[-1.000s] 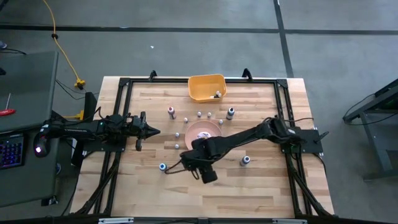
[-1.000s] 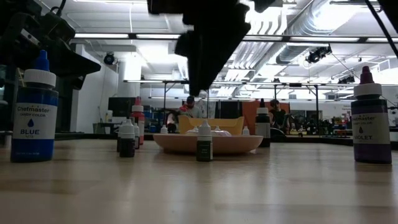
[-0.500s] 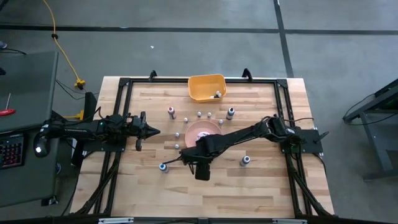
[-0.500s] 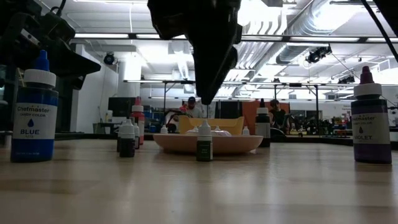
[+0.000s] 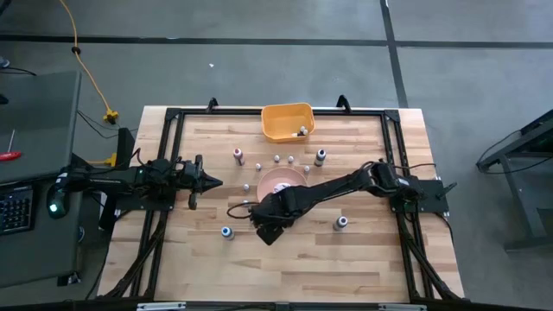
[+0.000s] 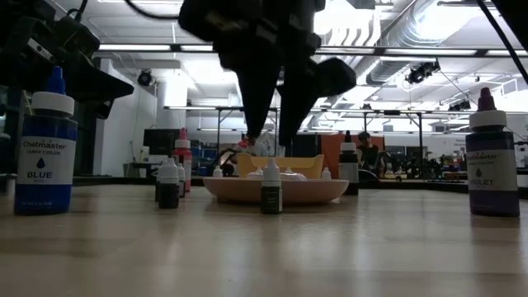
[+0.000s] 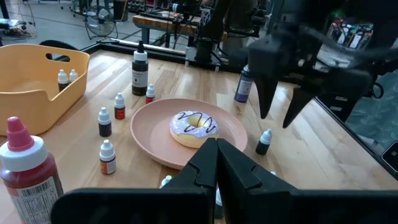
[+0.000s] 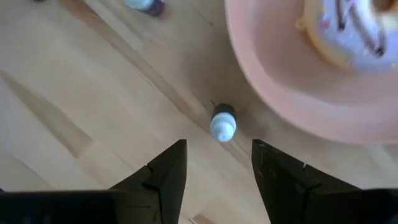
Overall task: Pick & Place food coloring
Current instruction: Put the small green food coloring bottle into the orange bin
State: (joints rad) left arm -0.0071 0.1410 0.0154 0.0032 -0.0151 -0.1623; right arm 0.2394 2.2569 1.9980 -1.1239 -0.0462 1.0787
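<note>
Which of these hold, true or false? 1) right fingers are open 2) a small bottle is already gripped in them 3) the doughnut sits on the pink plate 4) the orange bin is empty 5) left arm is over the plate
1) True: the right gripper has its fingers apart, above a small bottle.
2) False: that bottle stands on the table beside the pink plate, untouched.
3) True: the doughnut lies on the plate.
4) False: the orange bin holds two small bottles.
5) False: the left gripper waits at the table's left side, off the plate.
</note>
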